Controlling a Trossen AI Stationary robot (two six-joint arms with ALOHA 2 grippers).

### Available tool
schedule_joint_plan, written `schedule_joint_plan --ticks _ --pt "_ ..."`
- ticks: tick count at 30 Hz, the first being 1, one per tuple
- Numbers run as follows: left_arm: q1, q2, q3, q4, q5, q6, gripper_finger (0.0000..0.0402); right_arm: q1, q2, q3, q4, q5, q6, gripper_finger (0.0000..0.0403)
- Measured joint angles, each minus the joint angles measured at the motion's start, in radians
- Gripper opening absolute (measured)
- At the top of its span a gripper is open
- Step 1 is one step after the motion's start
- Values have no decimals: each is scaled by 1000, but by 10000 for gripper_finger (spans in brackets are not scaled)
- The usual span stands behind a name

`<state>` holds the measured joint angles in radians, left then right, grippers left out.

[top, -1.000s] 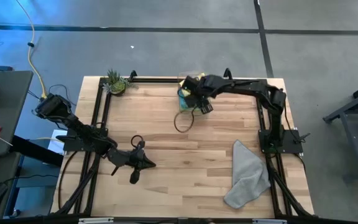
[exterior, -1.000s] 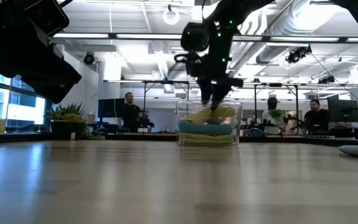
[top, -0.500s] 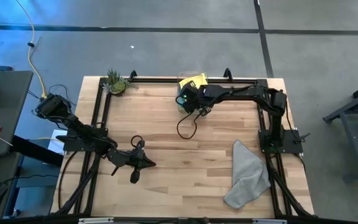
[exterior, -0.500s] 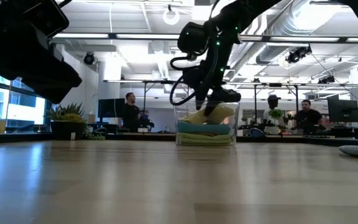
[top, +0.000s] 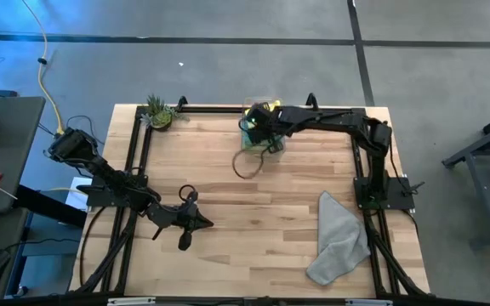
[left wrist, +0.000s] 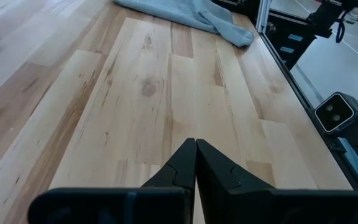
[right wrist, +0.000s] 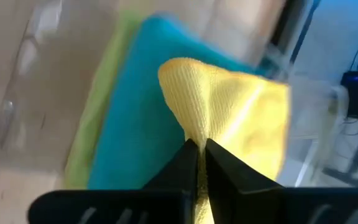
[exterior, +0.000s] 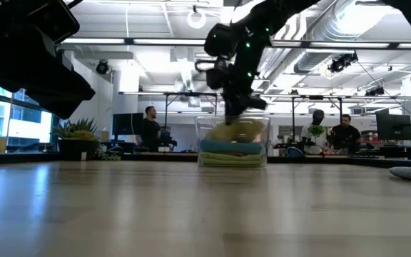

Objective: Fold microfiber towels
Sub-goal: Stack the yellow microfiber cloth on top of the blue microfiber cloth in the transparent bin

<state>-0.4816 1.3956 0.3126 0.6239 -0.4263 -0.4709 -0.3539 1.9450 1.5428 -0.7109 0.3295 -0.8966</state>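
From above, we see the right gripper (top: 257,127) reaching over the clear plastic bin (top: 264,143) at the far edge of the table (top: 228,195), a scrap of the yellow towel (top: 270,107) showing just beyond the wrist. The grey towel (top: 339,240) lies crumpled well away from the bin, at the table's near right. The left gripper (top: 196,223) waits low on the left, near the front edge.

At table height, the bin (exterior: 207,139) holds a stack: lime green towel (exterior: 232,160) at the bottom, teal towel (exterior: 232,147) above it, the yellow one (exterior: 240,131) bunched on top under the right gripper (exterior: 235,113).

From the left wrist, its jaws are pressed together on nothing (left wrist: 195,163), with the grey towel (left wrist: 185,14) beyond.

From the right wrist, the jaws pinch a peak of the yellow towel (right wrist: 241,118), lifted off the teal one (right wrist: 138,93) in the bin.

We judge the cloth light, soft and limp: it will drape from any hold and cling slightly to its neighbours, so a corner or edge is the better place to grip than this mid-fold.
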Motion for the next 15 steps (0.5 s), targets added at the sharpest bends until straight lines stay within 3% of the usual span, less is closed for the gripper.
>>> schedule_joint_plan --ticks 8,15 --pt "-18 0 0 0 -2 0 0 -37 -3 146 -36 -177 201 5" --pt "-26 0 0 -1 -2 2 0 -37 -4 81 -45 -259 295 9"
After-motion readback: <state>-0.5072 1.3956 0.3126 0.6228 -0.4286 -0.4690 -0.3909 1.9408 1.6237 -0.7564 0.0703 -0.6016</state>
